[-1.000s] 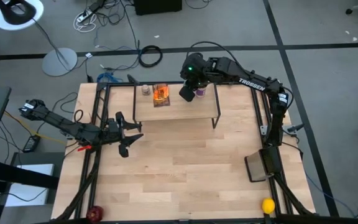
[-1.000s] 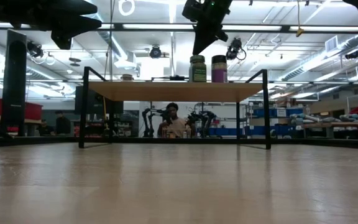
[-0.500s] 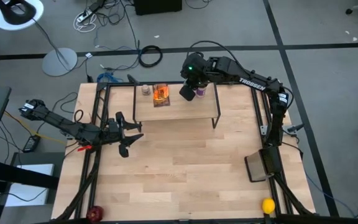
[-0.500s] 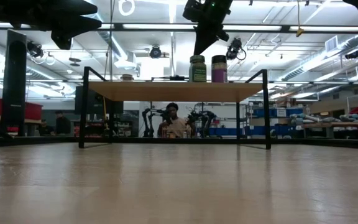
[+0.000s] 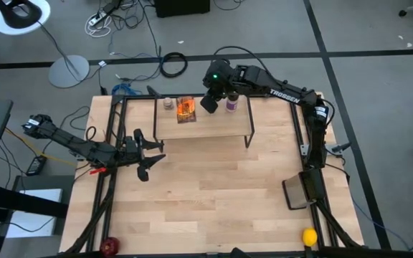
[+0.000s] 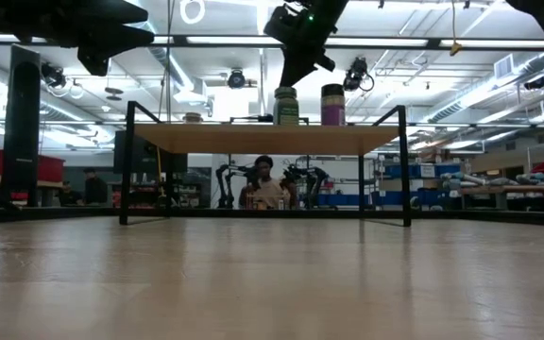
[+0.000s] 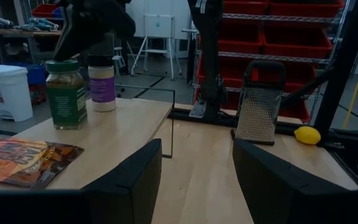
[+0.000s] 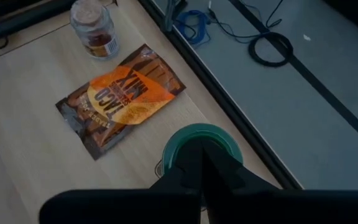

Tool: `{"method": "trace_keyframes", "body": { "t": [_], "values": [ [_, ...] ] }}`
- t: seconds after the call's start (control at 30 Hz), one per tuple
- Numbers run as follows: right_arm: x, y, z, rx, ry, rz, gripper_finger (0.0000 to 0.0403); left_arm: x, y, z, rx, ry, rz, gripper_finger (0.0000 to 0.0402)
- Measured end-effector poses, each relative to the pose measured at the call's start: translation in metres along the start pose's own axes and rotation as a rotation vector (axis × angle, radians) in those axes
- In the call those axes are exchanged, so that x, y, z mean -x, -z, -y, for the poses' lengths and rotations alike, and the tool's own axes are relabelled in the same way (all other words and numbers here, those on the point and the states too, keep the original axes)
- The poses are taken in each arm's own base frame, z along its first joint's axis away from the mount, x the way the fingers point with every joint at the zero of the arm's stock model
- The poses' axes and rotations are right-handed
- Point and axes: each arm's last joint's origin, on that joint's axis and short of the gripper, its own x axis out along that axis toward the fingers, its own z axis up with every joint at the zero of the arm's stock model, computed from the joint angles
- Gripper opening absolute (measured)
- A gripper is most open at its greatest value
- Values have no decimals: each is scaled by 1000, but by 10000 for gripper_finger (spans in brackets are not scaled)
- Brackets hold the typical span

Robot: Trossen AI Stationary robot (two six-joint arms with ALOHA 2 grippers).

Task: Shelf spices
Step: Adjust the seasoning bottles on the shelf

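Green-lidded jar [image 7: 66, 93] of brownish spice stands beside purple-labelled jar [image 7: 102, 87] on shelf [image 7: 120, 127].

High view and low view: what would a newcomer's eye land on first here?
The low wooden shelf on black legs at the table's far edge, carrying an orange-brown flat packet, a tiny pale-capped jar, a green-lidded jar and a purple-labelled jar. The right pincer, shut, hangs right over the green-lidded jar. The left pincer waits near the table's left side.
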Motion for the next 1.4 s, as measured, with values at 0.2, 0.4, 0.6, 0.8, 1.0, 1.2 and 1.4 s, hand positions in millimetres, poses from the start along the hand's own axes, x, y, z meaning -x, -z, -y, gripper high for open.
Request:
{"method": "trace_keyframes", "body": {
  "t": [0.2, 0.4, 0.6, 0.8, 1.0, 1.2, 1.4],
  "values": [
    [-1, -1, 0, -9, -8, 14, 0, 0, 1, 0, -6, 0, -5, 202],
    [0, -4, -6, 6, -24, 51, 0, 0, 0, 0, -10, 0, -4, 202],
    [9, -6, -8, 38, -25, 75, 0, 0, 0, 0, -8, 0, -3, 202],
    [16, -8, -8, 66, -9, 88, 0, 0, 0, 0, -6, -14, 0, 202],
    [35, -16, -7, 119, -3, 116, 0, 0, -2, -1, 11, -29, 18, 202],
    [89, -31, -13, 235, 49, 248, 0, -1, -12, -5, 80, -119, 111, 202],
    [143, -25, -15, 279, 42, 406, 0, -12, -47, -5, 19, -131, 152, 202]
  ]
}}
